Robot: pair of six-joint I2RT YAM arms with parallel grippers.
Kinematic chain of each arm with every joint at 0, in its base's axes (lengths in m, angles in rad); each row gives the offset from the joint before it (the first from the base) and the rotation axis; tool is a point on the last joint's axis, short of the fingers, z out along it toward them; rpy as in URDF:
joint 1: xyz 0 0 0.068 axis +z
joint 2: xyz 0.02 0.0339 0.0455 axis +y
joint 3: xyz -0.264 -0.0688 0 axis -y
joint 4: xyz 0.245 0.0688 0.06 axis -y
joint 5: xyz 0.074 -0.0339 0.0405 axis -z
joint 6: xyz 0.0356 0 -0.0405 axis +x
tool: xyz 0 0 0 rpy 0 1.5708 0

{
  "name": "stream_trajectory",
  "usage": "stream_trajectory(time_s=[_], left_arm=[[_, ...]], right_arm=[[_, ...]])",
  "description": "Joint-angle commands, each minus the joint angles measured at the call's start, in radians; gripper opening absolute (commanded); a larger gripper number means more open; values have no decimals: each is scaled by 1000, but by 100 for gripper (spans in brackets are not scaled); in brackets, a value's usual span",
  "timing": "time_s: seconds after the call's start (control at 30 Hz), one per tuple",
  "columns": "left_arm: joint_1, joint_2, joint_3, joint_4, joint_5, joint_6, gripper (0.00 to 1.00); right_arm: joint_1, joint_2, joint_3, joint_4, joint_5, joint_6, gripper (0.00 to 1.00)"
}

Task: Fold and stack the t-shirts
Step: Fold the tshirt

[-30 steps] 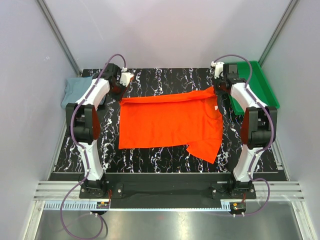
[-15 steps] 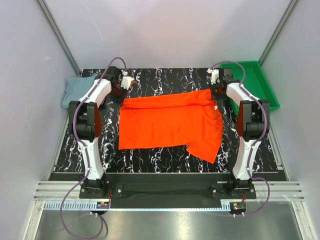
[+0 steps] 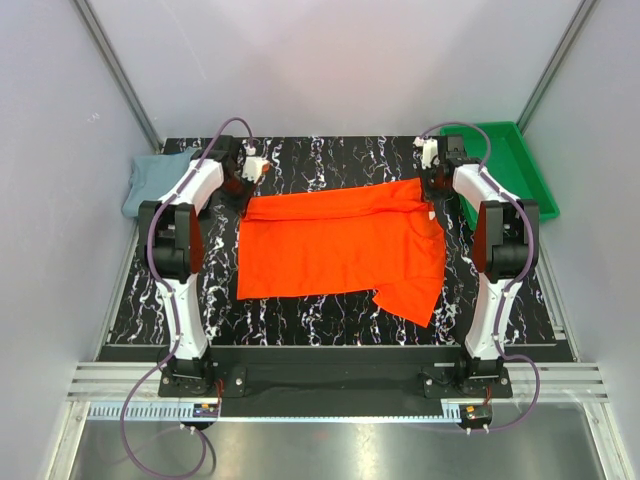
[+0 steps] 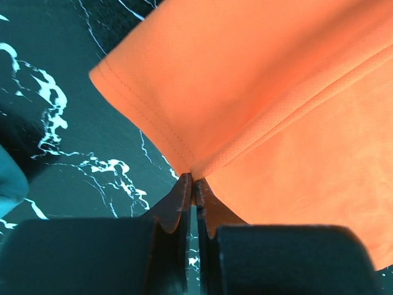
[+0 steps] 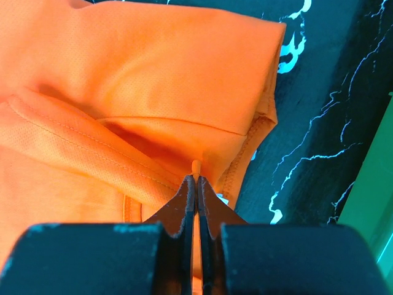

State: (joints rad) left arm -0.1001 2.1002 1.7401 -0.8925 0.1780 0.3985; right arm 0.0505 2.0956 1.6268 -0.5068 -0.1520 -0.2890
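- Orange shirt (image 3: 340, 245): spread flat mid-counter (image 3: 330, 160), covering most of the centre. A fold line runs along its far edge. Near-right part juts toward the near edge as an uneven flap.
- Left pincer (image 4: 191, 184): clenched on the orange shirt's far-left corner. Jaws pressed tog., and the cloth creases run straight into the tips. Stitched hem sits just left of them.
- Right pincer (image 5: 195, 181): clenched on the same shirt at its far-right corner. Jaws pressed tog. w/ a nub of orange cloth poking out betw. the tips. Layered hems bunch up around them.
- Grey shirt (image 3: 150, 185): folded at the counter's far-left corner, partly over the left edge. Lies apart from the orange one, outside the left arm.
- Tray (image 3: 515, 160): green, at the far-right corner, just beyond the right arm.
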Motion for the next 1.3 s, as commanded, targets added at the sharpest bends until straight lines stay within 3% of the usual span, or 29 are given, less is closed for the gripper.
stream_trajectory(time_s=[0.0,0.4,0.43,0.47,0.53,0.63,0.87,1.07,1.27], left_arm=[[-1,-66,-19,4,23,-10,8],[0,-72,-11,-26,-11,-13,15],[0,-89,-17,-28,-15,-12,17],[0,-97,-19,-29,-23,-10,21],[0,-115,-14,-32,-23,-9,29],[0,-123,38,-34,-15,-16,36],[-6,6,238,-65,47,-72,40],[-18,107,233,-42,113,-127,36],[-42,149,239,-29,132,-130,35]], right_arm=[[-6,-57,7,-9,-31,17,0],[-6,-109,1,-74,-43,5,1],[-6,-118,-2,-90,-50,5,6],[-6,-127,-5,-93,-50,7,21],[-5,-150,-4,-91,-46,14,37],[-6,-152,24,-76,-37,30,49],[3,-19,205,-91,-96,83,48],[46,167,372,-157,-142,60,41],[91,251,467,-202,-159,42,39]])
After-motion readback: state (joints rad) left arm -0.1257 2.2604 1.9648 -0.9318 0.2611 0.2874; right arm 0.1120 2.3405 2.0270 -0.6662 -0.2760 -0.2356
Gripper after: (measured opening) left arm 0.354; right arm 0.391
